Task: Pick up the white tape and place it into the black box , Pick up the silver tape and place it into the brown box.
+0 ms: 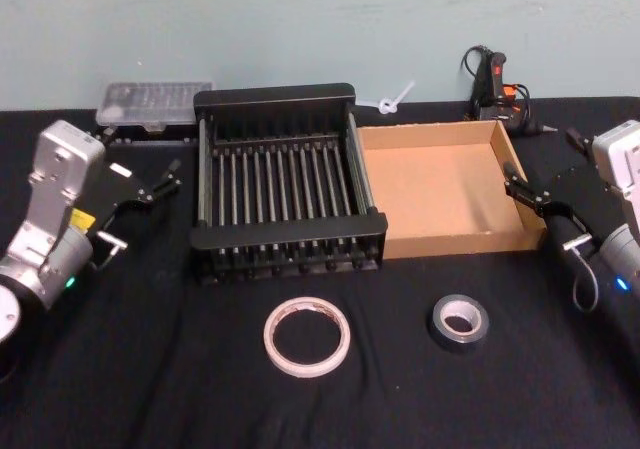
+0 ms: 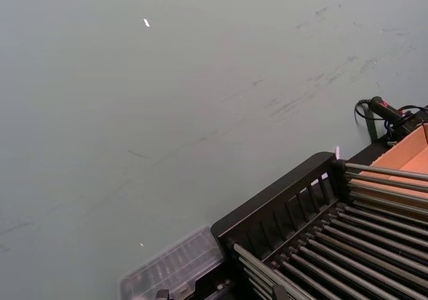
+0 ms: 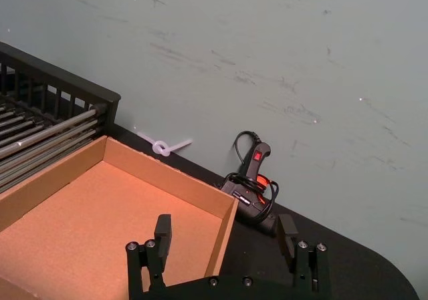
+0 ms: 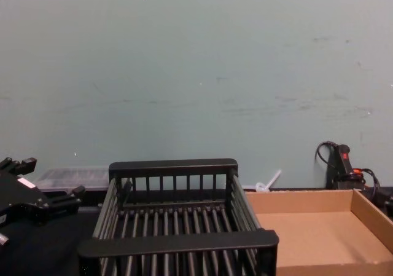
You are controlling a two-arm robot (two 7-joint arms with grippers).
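As we look down from the head view, we count one white tape (image 1: 307,336) lower centre, one silver tape (image 1: 460,321) lower right, one black box (image 1: 285,181) and one brown box (image 1: 440,189) beside it. The left gripper (image 1: 160,184) and right gripper (image 1: 522,191) flank them. In the right wrist view, the right gripper's jaws gape wide, empty, over the brown box's corner. In the chest view, the left gripper sits lower left, jaws parted, empty.

Both arms end in silver-grey metal housings, boxy at the wrist and rounded lower down, each with a small lit dot, green on the left arm and blue on the right. The left end effector (image 1: 160,182) is a black bracket with slim black fingers and a small white label on its side. The right end effector (image 3: 226,234) has two black rectangular pads (image 3: 163,229) on a black bar studded with round screw heads. A dark cable, possibly rubber-sheathed, loops beneath the right wrist.
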